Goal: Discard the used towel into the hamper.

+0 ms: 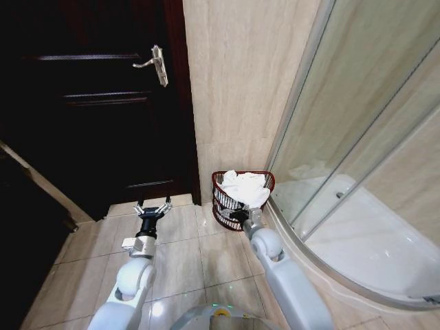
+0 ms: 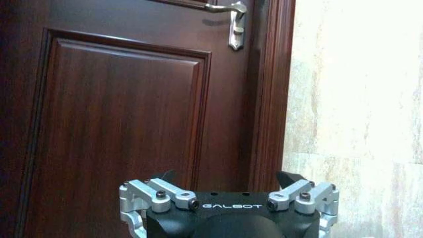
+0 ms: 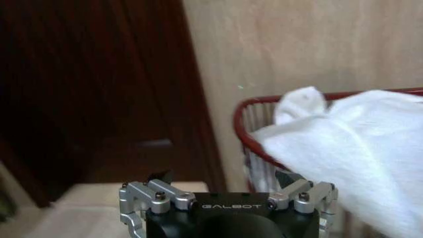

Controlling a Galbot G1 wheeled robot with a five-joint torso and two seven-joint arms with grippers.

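Inside one hamper [image 1: 222,193], one towel [image 1: 245,186]

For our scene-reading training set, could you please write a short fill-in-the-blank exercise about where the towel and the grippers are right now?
1. The white towel lies in the hamper and drapes over its ____.
2. The hamper stands on the floor between the dark door and the glass ____ enclosure.
3. The right gripper sits beside the hamper with its fingers ____.
4. The left gripper hovers open above the tiled ____.

Missing words: rim; shower; open; floor
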